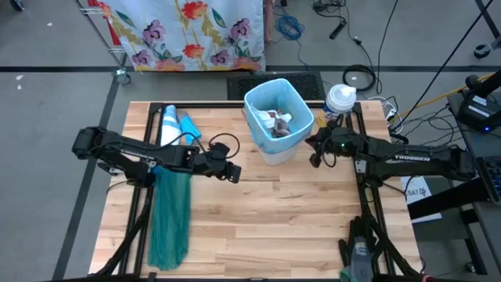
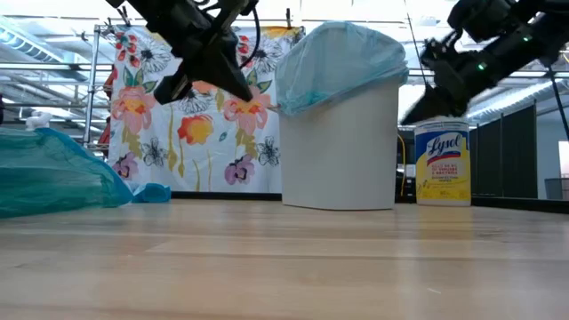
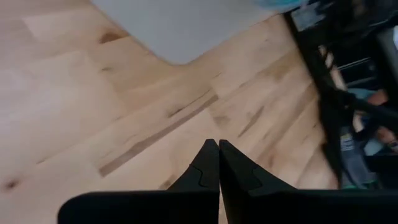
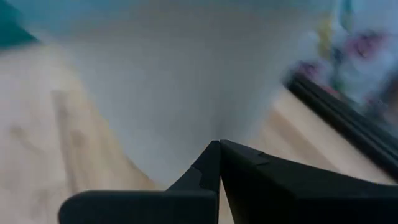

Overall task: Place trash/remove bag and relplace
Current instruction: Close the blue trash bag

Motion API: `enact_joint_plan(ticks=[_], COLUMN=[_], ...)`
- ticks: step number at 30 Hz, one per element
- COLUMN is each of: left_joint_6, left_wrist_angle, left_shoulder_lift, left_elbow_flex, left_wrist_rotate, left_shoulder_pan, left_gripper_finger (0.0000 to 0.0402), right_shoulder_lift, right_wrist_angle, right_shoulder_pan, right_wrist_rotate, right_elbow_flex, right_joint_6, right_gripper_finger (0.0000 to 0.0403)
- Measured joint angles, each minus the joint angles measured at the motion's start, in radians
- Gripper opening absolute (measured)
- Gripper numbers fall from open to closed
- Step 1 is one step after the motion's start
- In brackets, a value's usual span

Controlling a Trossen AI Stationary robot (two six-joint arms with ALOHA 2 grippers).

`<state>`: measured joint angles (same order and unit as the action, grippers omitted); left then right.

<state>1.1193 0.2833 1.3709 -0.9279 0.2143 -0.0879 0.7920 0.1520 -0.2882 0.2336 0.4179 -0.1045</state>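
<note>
Big wooden table (image 1: 258, 211) under everything, a flat place to work. On its left side, a long teal-green bag (image 1: 171, 215) laid out flat, likely put aside. Just beyond its far end, some pale blue and white rolls (image 1: 176, 128), maybe spare liners kept handy.

Near the far edge, in the middle, a small white bin (image 2: 338, 151) standing up straight. Inside it and folded over the rim, the bag (image 1: 252, 110), pale blue and thin, so held open for rubbish. At the bottom of the bag, the trash (image 1: 275, 122): white and reddish scraps, already dropped in. Probably time to lift the bag out next.

Behind the bin on the right, a tub of wipes (image 2: 442, 163), off to the side.

Left gripper (image 1: 232, 174) up in the air, just left of the bin and a bit nearer, pinched tight with nothing in it. Right gripper (image 1: 314, 151) just right of the bin, also pinched tight and empty. One on each side, good for grabbing the bag's rim.
</note>
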Motion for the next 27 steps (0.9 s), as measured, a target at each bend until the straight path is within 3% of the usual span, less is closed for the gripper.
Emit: enact_joint_plan(ticks=[2,5,7,10,15,18,21,24,27], left_joint_6=[0.0,0.0,0.0,0.0,-0.007,-0.007,-0.006,-0.006,-0.007], left_wrist_angle=[0.015,0.008,0.008,0.008,0.008,0.009,0.009,0.009,0.009], left_shoulder_lift=[0.003,0.001,0.002,0.002,0.002,0.002,0.002,0.002,0.002], left_elbow_flex=[0.003,0.003,0.003,0.003,0.003,0.003,0.003,0.003,0.003], left_wrist_rotate=[0.0,0.001,0.001,0.001,0.004,0.004,0.004,0.004,0.004], left_shoulder_pan=[-0.002,-0.005,-0.005,-0.005,-0.006,-0.006,-0.006,-0.006,-0.006], left_gripper_finger=[0.0,0.0,0.0,0.0,0.0,0.0,0.0,0.0,0.0], right_shoulder_lift=[0.017,0.05,0.074,0.085,0.071,0.073,0.1,0.147,0.181], right_wrist_angle=[-0.074,-0.142,-0.127,-0.08,0.019,-0.056,-0.229,-0.35,-0.325], right_shoulder_pan=[-0.01,-0.016,-0.016,-0.017,-0.019,-0.019,-0.019,-0.018,-0.014], right_wrist_rotate=[-0.12,-0.449,-0.572,-0.561,-0.228,-0.133,-0.17,-0.373,-0.528], right_elbow_flex=[0.0,0.001,0.001,0.001,0.001,0.001,0.0,0.002,0.002], right_joint_6=[0.033,0.057,0.052,0.042,-0.037,0.021,0.084,0.099,0.017], right_gripper_finger=[0.0,0.0,0.0,0.0,0.0,0.0,0.0,0.0,0.0])
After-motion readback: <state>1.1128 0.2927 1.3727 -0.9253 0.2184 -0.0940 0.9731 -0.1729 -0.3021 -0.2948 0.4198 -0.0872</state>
